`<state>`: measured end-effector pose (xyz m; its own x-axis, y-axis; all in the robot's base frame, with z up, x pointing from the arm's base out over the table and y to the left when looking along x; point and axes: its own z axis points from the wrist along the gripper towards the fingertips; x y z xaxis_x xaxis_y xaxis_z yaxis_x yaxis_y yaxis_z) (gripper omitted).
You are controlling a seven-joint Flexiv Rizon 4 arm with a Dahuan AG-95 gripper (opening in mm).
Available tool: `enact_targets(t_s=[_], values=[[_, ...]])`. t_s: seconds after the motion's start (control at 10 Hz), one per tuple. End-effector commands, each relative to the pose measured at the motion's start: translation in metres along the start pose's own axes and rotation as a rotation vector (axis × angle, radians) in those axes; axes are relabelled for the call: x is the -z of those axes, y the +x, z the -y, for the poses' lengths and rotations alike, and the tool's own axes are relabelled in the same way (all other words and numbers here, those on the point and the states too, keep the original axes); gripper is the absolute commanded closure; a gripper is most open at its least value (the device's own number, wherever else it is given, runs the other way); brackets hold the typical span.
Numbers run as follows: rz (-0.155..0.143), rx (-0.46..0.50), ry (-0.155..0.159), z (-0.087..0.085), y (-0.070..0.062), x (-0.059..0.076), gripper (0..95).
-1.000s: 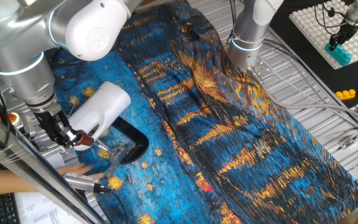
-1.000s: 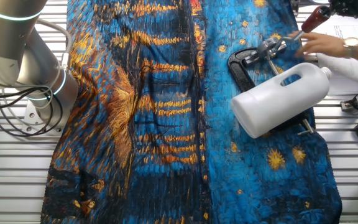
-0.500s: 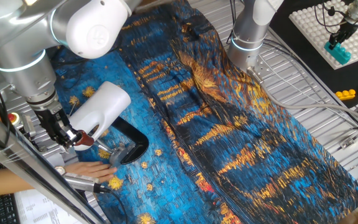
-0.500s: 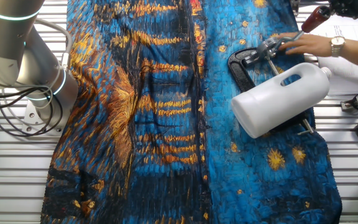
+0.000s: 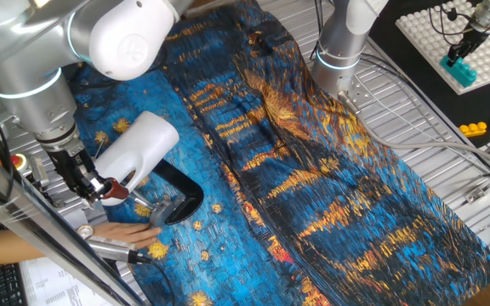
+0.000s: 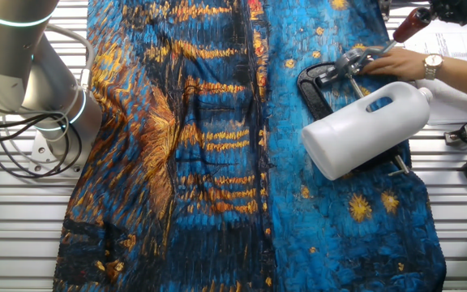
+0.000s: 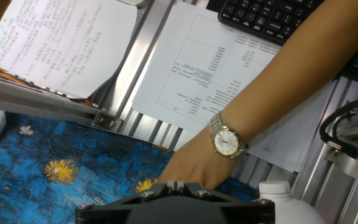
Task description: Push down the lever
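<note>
The lever is a thin silver rod with a reddish-brown knob, raised at the near end of the black clamp by the white plastic bottle. My gripper is right beside the knob, tips against it or just touching. In the other fixed view the knob sits left of my gripper, above the bottle. In the hand view my fingertips are pressed together with nothing between them; the lever is out of view there.
A person's hand rests on the metal mechanism of the clamp, also in the other fixed view and, with a wristwatch, in the hand view. Papers, a keyboard and a second arm's base stand around.
The person's hand has slid in along the cloth onto the mechanism of the clamp. My gripper and the lever knob have stayed in place.
</note>
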<state>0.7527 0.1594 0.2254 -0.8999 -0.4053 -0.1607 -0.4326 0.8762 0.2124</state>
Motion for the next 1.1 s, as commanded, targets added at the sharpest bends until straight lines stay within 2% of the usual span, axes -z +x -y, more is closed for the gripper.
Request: enact_targets(t_s=[0.1, 1.1], values=[[-0.001, 0.000, 0.000, 0.000, 0.002, 0.000, 95.0], [-0.005, 0.001, 0.000, -0.007, 0.014, -0.002, 95.0]])
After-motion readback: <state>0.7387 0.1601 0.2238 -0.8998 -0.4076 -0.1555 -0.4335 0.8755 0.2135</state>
